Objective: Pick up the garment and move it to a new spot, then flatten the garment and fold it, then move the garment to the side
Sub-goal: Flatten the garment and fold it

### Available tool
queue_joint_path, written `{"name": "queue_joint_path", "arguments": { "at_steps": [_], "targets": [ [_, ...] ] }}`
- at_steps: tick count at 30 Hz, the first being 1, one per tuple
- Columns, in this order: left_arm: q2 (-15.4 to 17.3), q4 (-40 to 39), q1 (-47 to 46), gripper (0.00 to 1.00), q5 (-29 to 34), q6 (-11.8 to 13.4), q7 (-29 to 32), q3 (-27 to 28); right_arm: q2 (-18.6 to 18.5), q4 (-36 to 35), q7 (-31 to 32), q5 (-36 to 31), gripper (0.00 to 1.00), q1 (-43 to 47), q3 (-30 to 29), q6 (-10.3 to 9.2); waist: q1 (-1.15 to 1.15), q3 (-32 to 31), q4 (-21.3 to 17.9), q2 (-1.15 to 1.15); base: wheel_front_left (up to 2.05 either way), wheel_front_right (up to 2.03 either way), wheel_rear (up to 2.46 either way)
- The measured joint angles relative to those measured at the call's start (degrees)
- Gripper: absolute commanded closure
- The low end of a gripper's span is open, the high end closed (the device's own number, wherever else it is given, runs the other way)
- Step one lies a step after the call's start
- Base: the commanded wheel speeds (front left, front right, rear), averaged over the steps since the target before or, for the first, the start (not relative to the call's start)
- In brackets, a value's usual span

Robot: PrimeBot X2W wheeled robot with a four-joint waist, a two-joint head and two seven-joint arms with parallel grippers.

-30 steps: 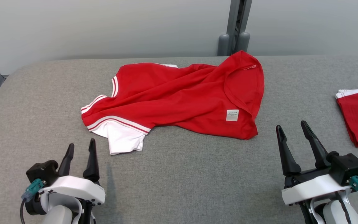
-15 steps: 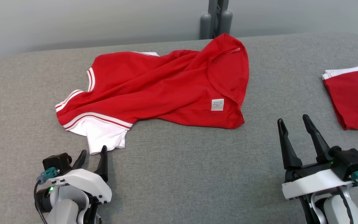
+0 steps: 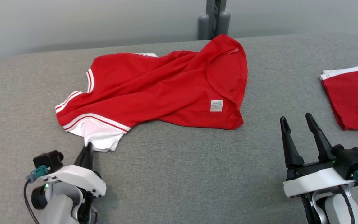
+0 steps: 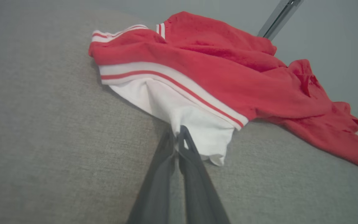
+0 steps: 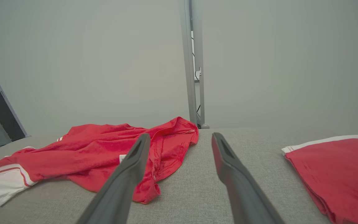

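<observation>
The garment (image 3: 166,90) was bright red, and right at the left gripper's (image 3: 88,146) dark jaws its sleeve (image 3: 99,137) was white, trimmed with red-and-white stripes. The table (image 3: 179,174) underneath was flecked grey. Out beside the right gripper's (image 3: 295,117) black jaws, a second shirt (image 3: 353,99) was red, white-banded.

The left gripper (image 3: 87,148) reached forward from its open stance short of the garment (image 3: 166,90) and closed its fingers on the edge of the white sleeve (image 3: 99,138), which bunched up a little
</observation>
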Motion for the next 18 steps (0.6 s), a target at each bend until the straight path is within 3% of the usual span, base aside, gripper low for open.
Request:
{"name": "queue_joint_path", "arguments": {
  "at_steps": [6,12,18],
  "targets": [
    [2.76,-3.12,-0.77,1.0,2.93,0.99,-2.25,0.01,0.25,0.33,0.0,0.37,0.0,0.26,0.21,0.0,0.0,-1.52,1.78,0.0,0.0,0.0,0.0],
    [6.59,-14.96,0.2,1.0,10.13,4.13,-2.6,-0.98,0.37,0.77,0.0,0.86,0.0,1.21,-0.23,0.0,0.0,-3.17,4.47,0.0,0.0,0.0,0.0],
    [10.69,-20.65,3.66,1.0,18.61,6.52,-0.09,-6.94,0.55,1.16,0.0,1.37,0.0,1.38,0.48,0.0,0.0,-4.65,5.73,0.0,0.0,0.0,0.0]
  ]
}}
